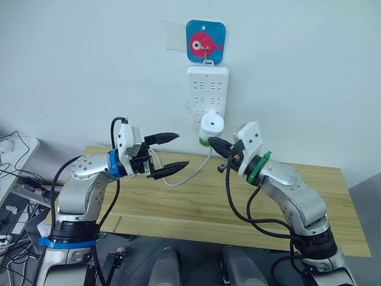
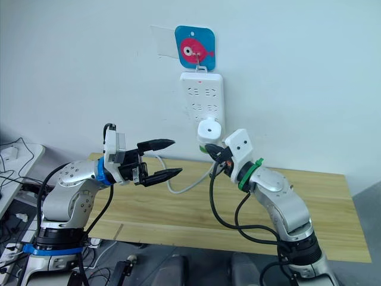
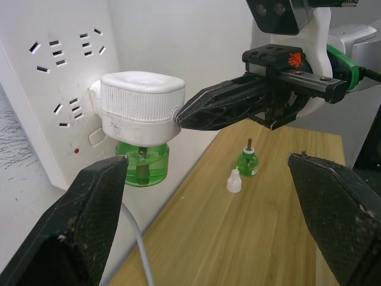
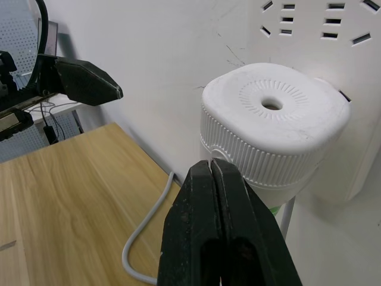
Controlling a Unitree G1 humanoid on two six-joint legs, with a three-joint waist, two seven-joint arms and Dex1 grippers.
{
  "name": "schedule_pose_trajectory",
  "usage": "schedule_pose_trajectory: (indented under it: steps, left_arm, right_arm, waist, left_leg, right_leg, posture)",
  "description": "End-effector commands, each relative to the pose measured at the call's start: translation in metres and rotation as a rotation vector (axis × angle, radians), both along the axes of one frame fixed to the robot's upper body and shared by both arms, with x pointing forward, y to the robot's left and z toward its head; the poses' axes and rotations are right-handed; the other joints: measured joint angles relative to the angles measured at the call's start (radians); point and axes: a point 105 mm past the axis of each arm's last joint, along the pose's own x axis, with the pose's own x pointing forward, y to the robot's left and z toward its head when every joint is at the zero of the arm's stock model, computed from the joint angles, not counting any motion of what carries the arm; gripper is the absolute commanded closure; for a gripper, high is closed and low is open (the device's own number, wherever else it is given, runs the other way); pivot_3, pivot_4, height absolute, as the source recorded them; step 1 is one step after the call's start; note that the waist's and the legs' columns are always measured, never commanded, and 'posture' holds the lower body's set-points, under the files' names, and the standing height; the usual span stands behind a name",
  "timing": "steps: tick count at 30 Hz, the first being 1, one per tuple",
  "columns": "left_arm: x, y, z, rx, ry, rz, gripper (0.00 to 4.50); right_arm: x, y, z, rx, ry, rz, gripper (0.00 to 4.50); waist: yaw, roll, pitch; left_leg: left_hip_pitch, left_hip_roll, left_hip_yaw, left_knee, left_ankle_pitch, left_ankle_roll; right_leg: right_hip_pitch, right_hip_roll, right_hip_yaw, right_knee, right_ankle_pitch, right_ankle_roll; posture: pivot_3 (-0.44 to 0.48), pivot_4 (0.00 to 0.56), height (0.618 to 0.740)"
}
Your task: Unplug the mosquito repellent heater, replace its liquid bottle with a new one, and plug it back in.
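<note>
1. Mosquito repellent heater (image 1: 211,124), a small white rounded plastic unit with a ribbed skirt, a round hole in its top and a clear green liquid bottle (image 3: 142,164) hanging below, sits plugged into the lower end of the long white power strip (image 1: 207,95) on the white wall (image 1: 83,65), above the far edge of the light wooden table (image 1: 196,202).
2. A blue square plaque with a pink fish (image 1: 205,42) hangs on the wall just above the strip; a white cable (image 1: 184,176) drops from the strip's foot and loops onto the table near its far edge.
3. The right gripper (image 3: 184,116), black fingers pressed together with nothing between them, points its tip at the heater's ribbed side, touching or just short of it; the views do not settle which.
4. The left gripper (image 1: 172,152) hovers over the table to the left of the heater, its fingers spread apart and empty, with open air between it and the heater.
5. In the left wrist view, a second small green bottle with a dark wick (image 3: 247,162) stands upright on the table near the far edge, a small white cap (image 3: 234,180) just beside it, apart from the cable.
6. The middle and near edge of the table lie bare wood.
</note>
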Motion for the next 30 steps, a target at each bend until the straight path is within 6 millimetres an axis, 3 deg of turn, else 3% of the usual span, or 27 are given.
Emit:
schedule_pose_trajectory:
  steps: [1, 10, 16, 22, 26, 30]
  left_arm:
    - [-0.006, -0.003, 0.007, 0.003, -0.032, -0.021, 0.0]
    - [-0.005, -0.004, 0.006, -0.003, -0.027, -0.023, 0.0]
    - [0.005, 0.001, 0.012, -0.063, 0.018, 0.048, 0.0]
    - [0.005, 0.012, 0.004, -0.009, 0.097, 0.093, 0.0]
    - [0.016, 0.04, -0.005, 0.078, 0.14, 0.253, 0.0]
    - [0.031, 0.069, -0.004, 0.133, 0.12, 0.418, 0.0]
  right_arm:
    - [0.006, -0.007, 0.017, 0.045, -0.06, -0.073, 4.46]
    - [0.014, -0.019, 0.017, 0.06, -0.048, -0.164, 4.46]
    - [-0.016, -0.007, 0.004, -0.01, -0.004, 0.033, 4.46]
    - [-0.04, -0.023, 0.004, -0.032, 0.034, 0.121, 4.46]
    - [-0.046, -0.058, 0.002, -0.089, 0.015, 0.047, 3.59]
    - [-0.043, -0.095, 0.002, -0.097, 0.014, -0.067, 2.09]
  waist:
    - [0.0, 0.0, 0.0]
    - [0.0, 0.0, 0.0]
    - [0.003, 0.0, 0.0]
    - [0.002, 0.0, 0.0]
    - [0.009, 0.0, 0.0]
    - [0.015, 0.0, 0.0]
  left_leg:
    - [0.0, 0.0, 0.0, 0.0, 0.0, 0.0]
    - [0.001, 0.0, 0.0, 0.0, 0.0, 0.0]
    - [0.0, 0.0, 0.0, 0.0, 0.0, 0.0]
    - [0.0, 0.0, 0.0, -0.001, 0.0, 0.0]
    - [0.0, 0.0, 0.0, -0.001, 0.0, 0.0]
    - [0.0, 0.0, 0.0, -0.001, 0.0, 0.0]
  right_leg:
    - [0.0, 0.0, 0.0, 0.0, 0.0, 0.0]
    - [0.0, 0.0, 0.0, 0.001, 0.0, 0.0]
    - [0.0, 0.0, 0.0, 0.0, 0.0, 0.0]
    - [0.0, 0.0, 0.0, -0.001, 0.0, 0.0]
    - [0.0, 0.0, 0.0, -0.002, 0.0, 0.0]
    - [0.0, 0.0, 0.0, -0.002, 0.0, 0.0]
  posture:
    - [0.111, 0.167, 0.74]
    - [0.103, 0.163, 0.74]
    - [0.097, 0.159, 0.74]
    - [0.116, 0.154, 0.74]
    - [0.127, 0.154, 0.74]
    - [0.14, 0.148, 0.74]
